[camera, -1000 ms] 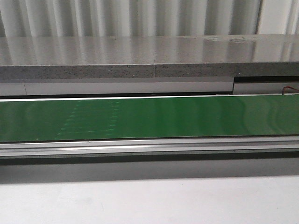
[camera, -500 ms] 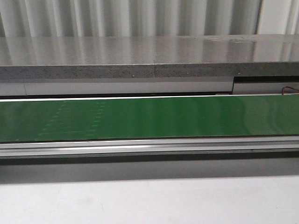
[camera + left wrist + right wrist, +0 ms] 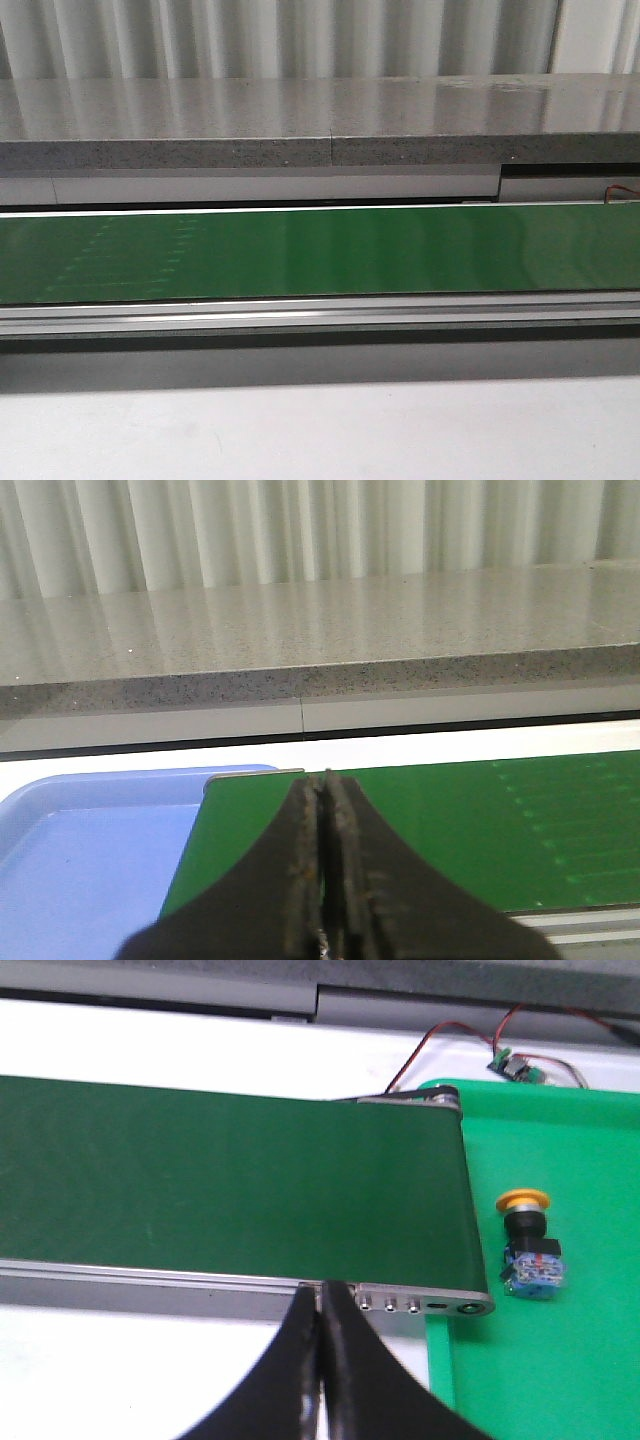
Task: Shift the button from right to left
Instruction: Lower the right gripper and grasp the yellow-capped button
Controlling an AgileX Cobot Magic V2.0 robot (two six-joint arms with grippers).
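Observation:
The button, with a yellow-orange cap, black collar and blue-and-clear body, lies on its side on a green tray beside the end of the green conveyor belt. My right gripper is shut and empty, over the belt's near rail, well apart from the button. My left gripper is shut and empty over the belt's other end, next to a blue tray. The front view shows only the belt; neither gripper nor the button shows there.
A grey speckled counter runs behind the belt, with corrugated wall panels beyond. A small circuit board with red and black wires lies behind the green tray. A metal rail borders the belt's near edge, with white table in front.
Faint pale marks on the belt have drifted to the left in the front view, so the belt is running leftward. Nothing else has moved except my right gripper, which has risen a little.

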